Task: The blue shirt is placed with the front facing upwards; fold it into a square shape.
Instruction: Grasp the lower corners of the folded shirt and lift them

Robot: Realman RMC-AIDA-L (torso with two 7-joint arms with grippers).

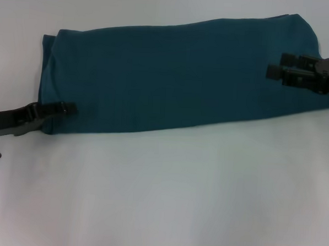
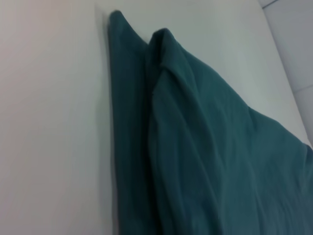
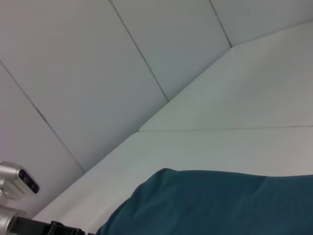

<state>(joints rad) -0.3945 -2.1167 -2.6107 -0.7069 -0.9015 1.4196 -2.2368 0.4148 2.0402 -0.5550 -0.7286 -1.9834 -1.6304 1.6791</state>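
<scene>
- In the head view the blue shirt (image 1: 178,77) lay on the white table (image 1: 161,189) as a long folded band, from left to far right.
- The left gripper (image 1: 66,108) was at its near left corner, fingers still apart but closing on the cloth edge.
- The right gripper (image 1: 275,65) hung over the right end, fingers released and apart.
- The left wrist view alone showed layered folds of the shirt (image 2: 195,147).
- The right wrist view alone showed a paneled wall (image 3: 98,73) behind the shirt (image 3: 220,203).
</scene>
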